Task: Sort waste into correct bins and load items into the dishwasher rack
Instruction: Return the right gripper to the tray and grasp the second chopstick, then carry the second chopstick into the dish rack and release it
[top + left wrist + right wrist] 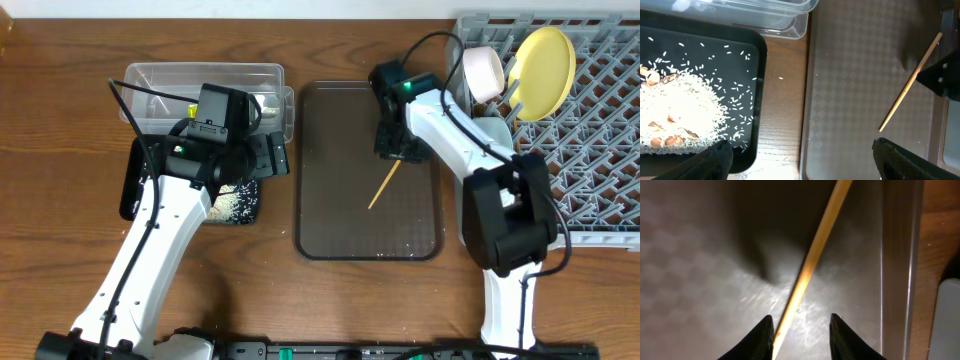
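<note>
One wooden chopstick [384, 185] lies slanted on the brown serving tray [340, 200]. My right gripper [398, 150] is open and low over its upper end. In the right wrist view the chopstick [815, 250] runs between the fingers [801, 317], close against the left one. My left gripper [805, 160] is open and empty, straddling the gap between the black tray [760, 100] and the serving tray [850, 75]. White rice [680, 110] lies heaped in the black tray [130, 190]. The yellow plate [545, 58] and the white-pinkish bowl [484, 72] stand in the grey rack [600, 130].
The clear tub [200, 75] sits behind the black tray, partly under my left arm; its edge also shows in the left wrist view [765, 15]. A few rice grains lie on the wood between the trays. The rack takes up the right side.
</note>
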`<state>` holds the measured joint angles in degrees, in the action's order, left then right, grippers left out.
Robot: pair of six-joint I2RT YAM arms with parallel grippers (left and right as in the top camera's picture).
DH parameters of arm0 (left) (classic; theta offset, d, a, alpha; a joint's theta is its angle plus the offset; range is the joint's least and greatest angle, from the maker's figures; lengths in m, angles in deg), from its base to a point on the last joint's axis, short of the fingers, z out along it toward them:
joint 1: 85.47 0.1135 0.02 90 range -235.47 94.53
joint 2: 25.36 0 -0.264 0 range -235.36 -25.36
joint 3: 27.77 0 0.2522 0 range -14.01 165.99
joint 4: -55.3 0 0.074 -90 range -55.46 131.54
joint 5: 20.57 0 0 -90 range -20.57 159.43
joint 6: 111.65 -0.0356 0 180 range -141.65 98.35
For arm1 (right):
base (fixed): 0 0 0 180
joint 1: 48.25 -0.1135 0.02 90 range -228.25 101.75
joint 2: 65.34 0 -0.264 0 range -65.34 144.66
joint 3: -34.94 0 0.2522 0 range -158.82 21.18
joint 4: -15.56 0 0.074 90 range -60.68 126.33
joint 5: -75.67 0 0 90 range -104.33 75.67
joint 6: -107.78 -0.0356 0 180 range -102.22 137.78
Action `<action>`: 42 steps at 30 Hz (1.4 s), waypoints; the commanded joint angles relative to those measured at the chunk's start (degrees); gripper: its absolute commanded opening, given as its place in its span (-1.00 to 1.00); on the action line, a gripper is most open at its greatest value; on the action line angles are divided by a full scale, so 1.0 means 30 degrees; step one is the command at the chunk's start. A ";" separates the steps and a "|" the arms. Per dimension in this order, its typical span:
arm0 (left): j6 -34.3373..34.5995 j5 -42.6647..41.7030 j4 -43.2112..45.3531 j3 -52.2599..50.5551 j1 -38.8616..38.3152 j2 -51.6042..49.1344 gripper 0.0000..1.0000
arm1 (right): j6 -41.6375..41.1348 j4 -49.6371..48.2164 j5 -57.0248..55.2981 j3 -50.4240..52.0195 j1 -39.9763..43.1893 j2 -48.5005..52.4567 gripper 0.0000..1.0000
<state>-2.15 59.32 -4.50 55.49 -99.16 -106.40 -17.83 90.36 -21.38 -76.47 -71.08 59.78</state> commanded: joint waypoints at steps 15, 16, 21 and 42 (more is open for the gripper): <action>0.0015 0.0109 0.0007 0.0015 0.0058 -0.0109 0.83 | -0.0678 0.0124 -0.0233 0.0080 0.0029 0.2193 -0.98; 0.0015 0.0109 0.0007 0.0015 0.0058 -0.0109 0.84 | -0.0670 0.0146 -0.0131 0.0087 0.0029 0.2193 -0.98; 0.0015 0.0109 0.0007 0.0015 0.0058 -0.0109 0.84 | 0.0860 0.0029 0.0044 -0.0044 0.0095 0.1960 -0.98; 0.0015 0.0109 0.0007 0.0015 0.0058 -0.0109 0.84 | 1.7209 0.3512 -0.1880 -0.1770 0.6397 -1.0265 -0.97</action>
<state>-2.15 59.32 -4.50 55.49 -99.16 -106.40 22.32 100.50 -22.56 -82.48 -55.10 27.76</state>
